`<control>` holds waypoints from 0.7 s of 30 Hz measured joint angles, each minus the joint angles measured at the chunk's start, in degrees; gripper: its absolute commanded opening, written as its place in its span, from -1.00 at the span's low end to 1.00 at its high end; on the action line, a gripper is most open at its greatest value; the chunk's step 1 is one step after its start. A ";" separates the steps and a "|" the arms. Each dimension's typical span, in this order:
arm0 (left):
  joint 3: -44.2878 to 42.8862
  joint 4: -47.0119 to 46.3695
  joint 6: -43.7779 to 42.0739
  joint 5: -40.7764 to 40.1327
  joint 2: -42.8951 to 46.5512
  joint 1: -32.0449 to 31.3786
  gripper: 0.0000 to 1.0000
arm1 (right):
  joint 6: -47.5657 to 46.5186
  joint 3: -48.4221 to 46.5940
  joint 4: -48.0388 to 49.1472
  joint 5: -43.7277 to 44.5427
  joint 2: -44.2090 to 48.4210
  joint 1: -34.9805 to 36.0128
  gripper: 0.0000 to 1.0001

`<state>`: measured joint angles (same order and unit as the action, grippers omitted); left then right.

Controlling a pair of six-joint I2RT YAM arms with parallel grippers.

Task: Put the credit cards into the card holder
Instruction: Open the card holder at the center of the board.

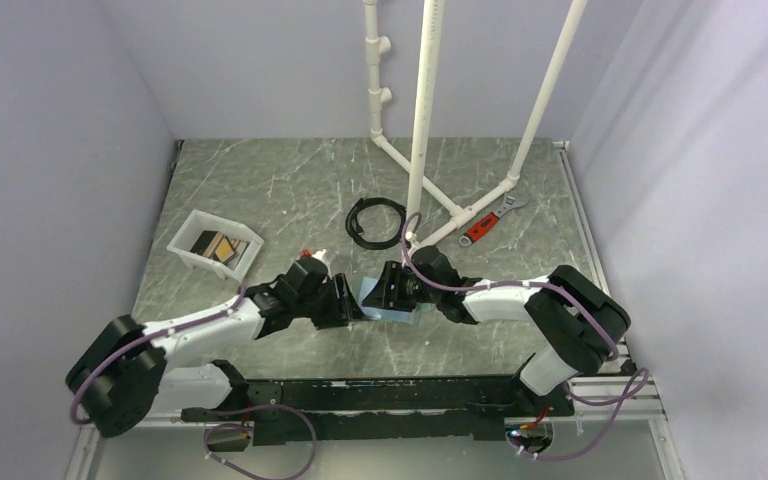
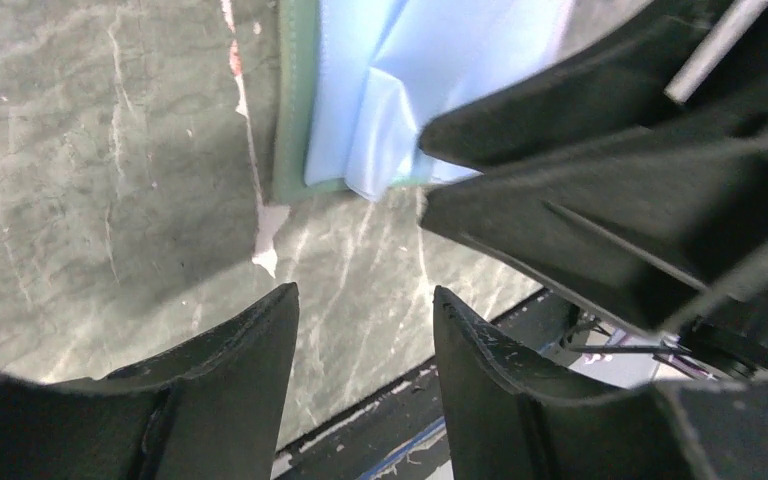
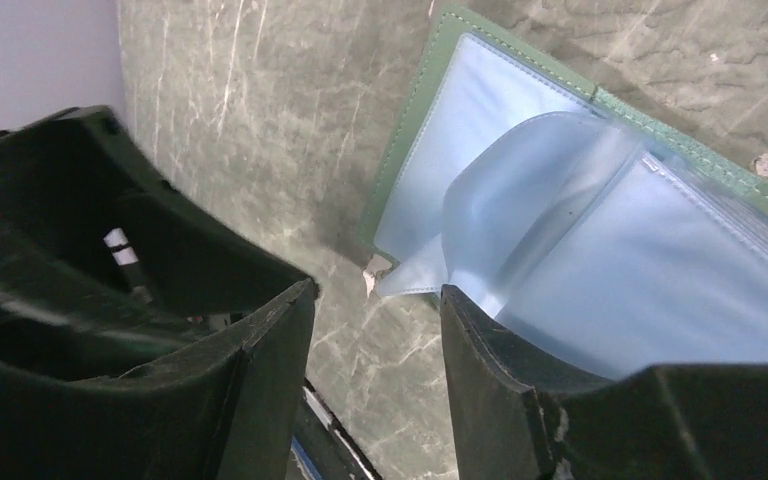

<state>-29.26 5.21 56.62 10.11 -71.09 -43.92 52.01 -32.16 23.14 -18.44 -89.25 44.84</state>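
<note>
The card holder (image 1: 378, 300) lies open on the table with its light blue inner faces up, between my two grippers. Its green edge and clear sleeves show in the left wrist view (image 2: 360, 90) and the right wrist view (image 3: 580, 200), where one sleeve bulges upward. My left gripper (image 1: 348, 302) (image 2: 365, 300) is open just left of the holder, with only bare table between its fingers. From the right, my right gripper (image 1: 392, 287) (image 3: 378, 295) is also open; one finger (image 3: 500, 380) stands at the sleeves' near edge. The credit cards (image 1: 218, 246), tan and dark, lie in the white tray.
The white tray (image 1: 190, 228) stands at the left, behind my left arm. A black cable coil (image 1: 375, 222), a red-handled wrench (image 1: 490, 218) and a white pipe frame (image 1: 425, 120) are at the back. Walls close in both sides.
</note>
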 measured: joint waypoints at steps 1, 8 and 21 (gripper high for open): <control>0.00 1.33 -0.39 -0.13 1.84 0.04 0.16 | -0.04 -0.04 -0.26 0.09 0.02 0.00 0.06; -3.82 1.55 -2.38 2.58 4.15 0.28 -0.16 | -1.40 -0.46 -6.73 1.57 4.39 -0.07 0.10; -8.50 -7.32 -2.93 6.19 -13.11 0.61 -0.41 | -2.10 -0.22 -17.35 4.92 17.25 -5.79 -0.18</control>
<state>-37.76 -2.11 53.69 16.29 -84.20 -43.31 49.91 -32.38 5.78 -13.52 -72.01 39.05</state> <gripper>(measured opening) 0.310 0.399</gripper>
